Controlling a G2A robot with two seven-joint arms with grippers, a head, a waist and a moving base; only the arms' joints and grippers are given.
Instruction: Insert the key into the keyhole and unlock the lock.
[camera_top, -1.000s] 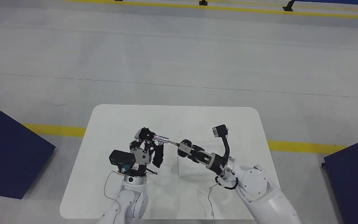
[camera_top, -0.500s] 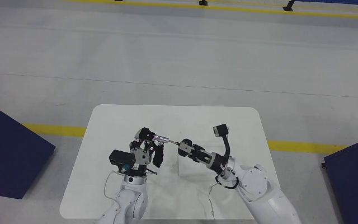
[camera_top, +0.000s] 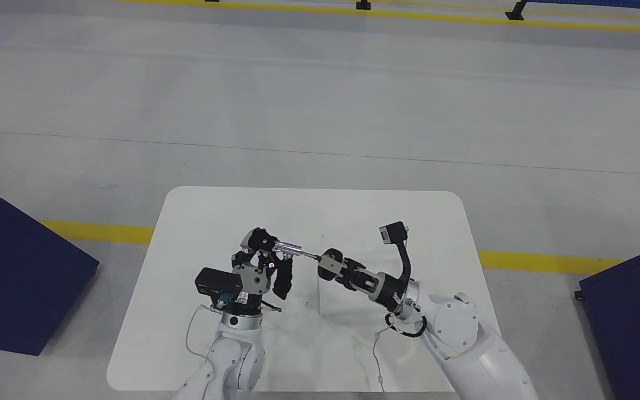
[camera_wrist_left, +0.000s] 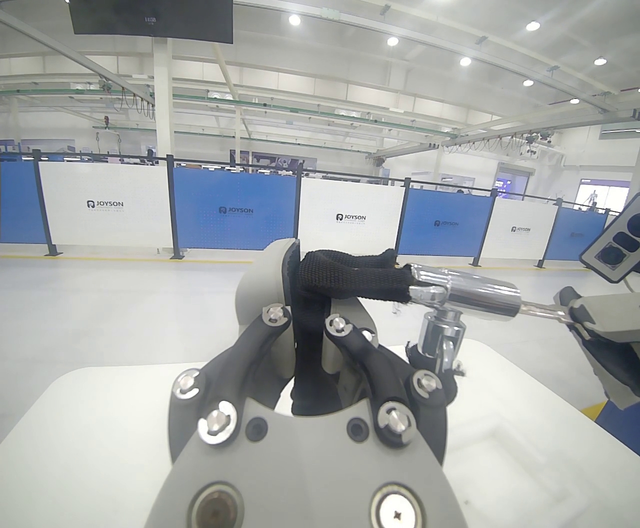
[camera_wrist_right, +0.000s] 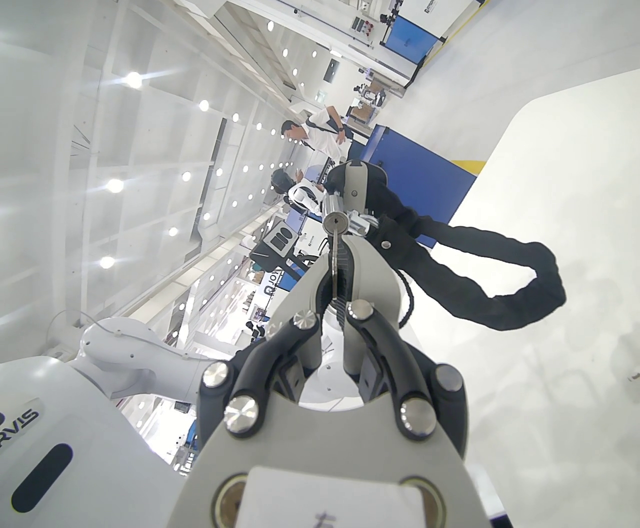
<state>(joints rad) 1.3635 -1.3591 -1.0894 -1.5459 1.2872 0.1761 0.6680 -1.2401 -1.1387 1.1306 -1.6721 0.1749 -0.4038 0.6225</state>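
Left gripper (camera_wrist_left: 304, 300) clamping shut on black fabric-sleeved cable lock (camera_wrist_left: 350, 282), holding it above white rounded table (camera_top: 200, 220). Chrome lock cylinder (camera_wrist_left: 480, 295) lying roughly level, long axis running left-right, keyhole (camera_wrist_right: 334, 221) facing right arm. Thin silver key (camera_wrist_left: 542, 310) lying along same axis, blade sitting in keyhole. Right gripper (camera_wrist_right: 341, 255) pinching closed on key head. Black cable loop (camera_wrist_right: 500, 290) drooping toward table.
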